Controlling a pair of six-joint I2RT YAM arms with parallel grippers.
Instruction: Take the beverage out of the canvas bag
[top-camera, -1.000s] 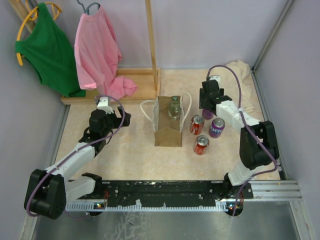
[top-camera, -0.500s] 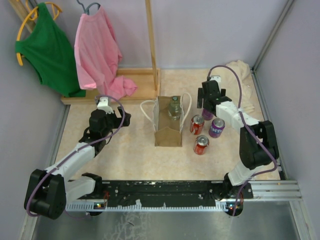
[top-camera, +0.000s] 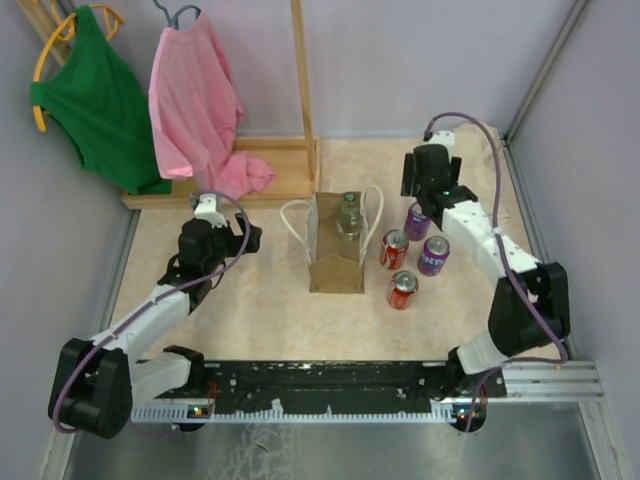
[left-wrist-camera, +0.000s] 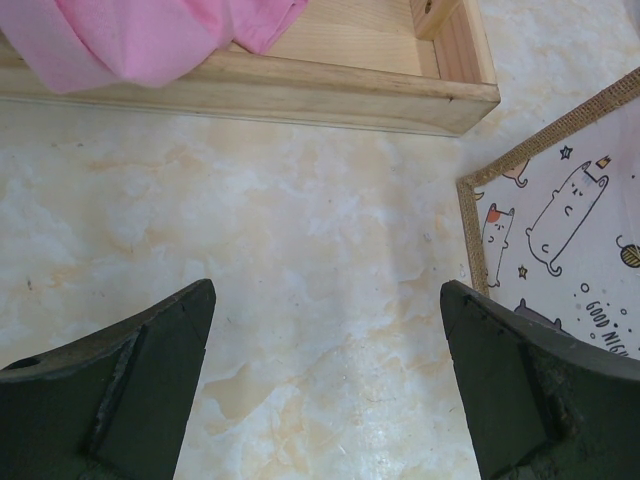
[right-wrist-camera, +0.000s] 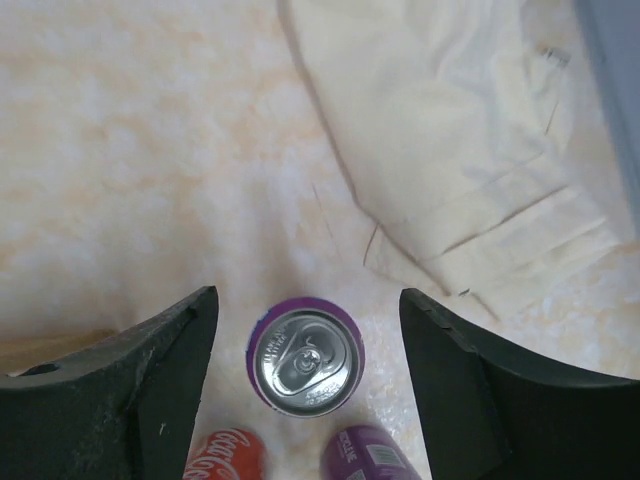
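Observation:
The canvas bag (top-camera: 334, 262) stands upright mid-table with its white rope handles (top-camera: 295, 222) out to the sides. Its cat-printed side (left-wrist-camera: 565, 235) fills the right edge of the left wrist view. A greenish beverage bottle (top-camera: 347, 216) stands in the bag's open top. My right gripper (top-camera: 419, 198) (right-wrist-camera: 305, 300) hangs open above an upright purple can (top-camera: 416, 220) (right-wrist-camera: 307, 361), with its fingers clear of the can. My left gripper (top-camera: 248, 236) (left-wrist-camera: 327, 300) is wide open over bare table, left of the bag, holding nothing.
Right of the bag stand two red cans (top-camera: 394, 249) (top-camera: 402, 289) and a second purple can (top-camera: 433, 254). A pale beige cloth (top-camera: 488, 150) (right-wrist-camera: 470, 150) lies at the back right. A wooden rack base (top-camera: 270, 165) (left-wrist-camera: 300, 85) with a pink garment (top-camera: 195, 105) stands behind the left gripper.
My right gripper has opened off the purple can and drawn back and up toward the far side; the can stands free on the table. The left arm has not moved.

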